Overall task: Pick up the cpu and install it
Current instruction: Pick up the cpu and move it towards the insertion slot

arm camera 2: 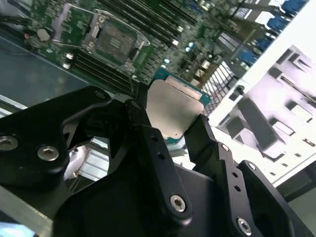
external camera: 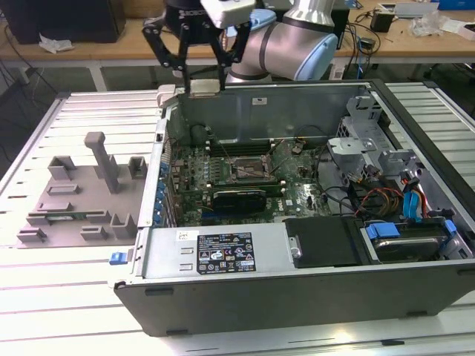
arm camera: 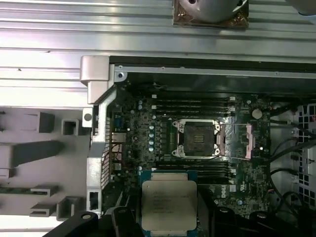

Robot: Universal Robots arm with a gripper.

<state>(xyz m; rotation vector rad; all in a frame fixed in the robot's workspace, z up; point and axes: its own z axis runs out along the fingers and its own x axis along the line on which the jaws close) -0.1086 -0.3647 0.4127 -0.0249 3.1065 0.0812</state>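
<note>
above the rear wall of the case (external camera: 297,111), holds the cpu (external camera: 205,86) clamped flat between the jaws, with the open socket (external camera: 249,172) lying lower inside, slightly toward the exterior view's right.

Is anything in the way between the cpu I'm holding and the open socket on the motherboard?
Nothing visible. The tool holds the cpu above the case, and the socket lies uncovered, its metal frame swung aside, with open air between them.
</note>
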